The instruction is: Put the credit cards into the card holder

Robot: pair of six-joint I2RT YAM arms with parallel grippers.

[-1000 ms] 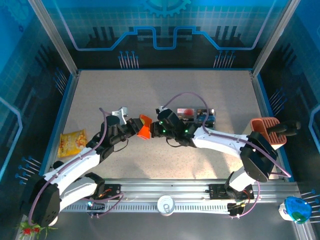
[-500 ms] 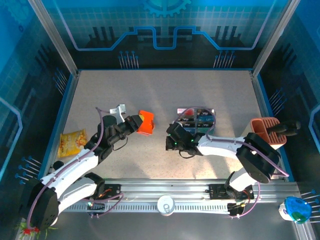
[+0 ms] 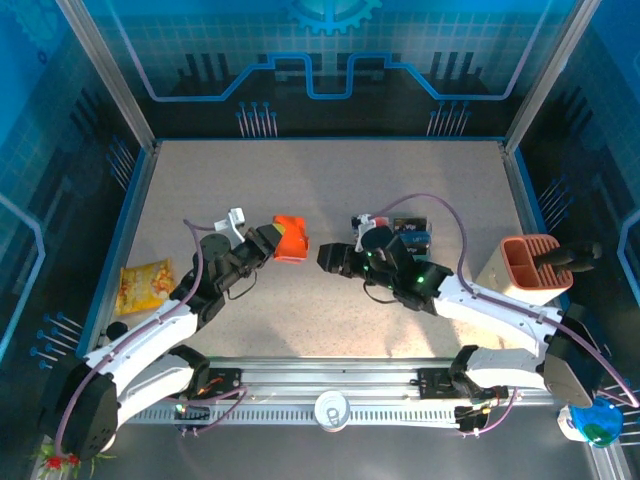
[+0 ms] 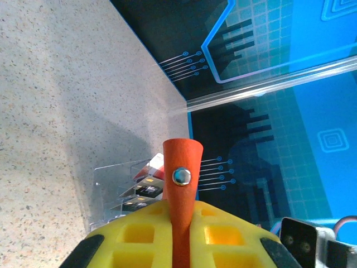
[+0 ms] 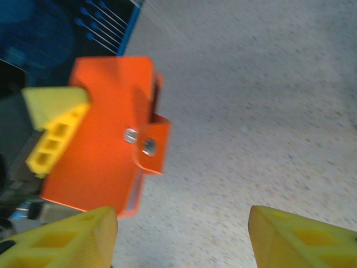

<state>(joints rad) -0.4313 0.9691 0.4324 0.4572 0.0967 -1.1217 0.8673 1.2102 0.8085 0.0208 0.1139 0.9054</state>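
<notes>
While the left gripper is clamped on the small red-orange folding card holder, its yellow fingers pinch the wallet from either side and the orange snap tab stands up between them; the holder sits at that gripper's tip, apparently raised off the speckled grey table. Just ahead of it, tip to tip, the right gripper faces the holder with its fingers spread wide and nothing between them; from its wrist camera the holder lies straight ahead and a little left, untouched, its tab seeming unsnapped, though blur makes that uncertain. Behind the right gripper, near its wrist, the thin dark and blue credit cards stand in a clear plastic stand; none appears to be in the holder; further right of that arm sits a terracotta slotted bin. The step in hand looks like opening the holder between the two arms; to do it well, the right fingers should close on the free flap only, away from the left pads, and peel gently while the left grip holds firm, so the pockets end up facing the cards.
</notes>
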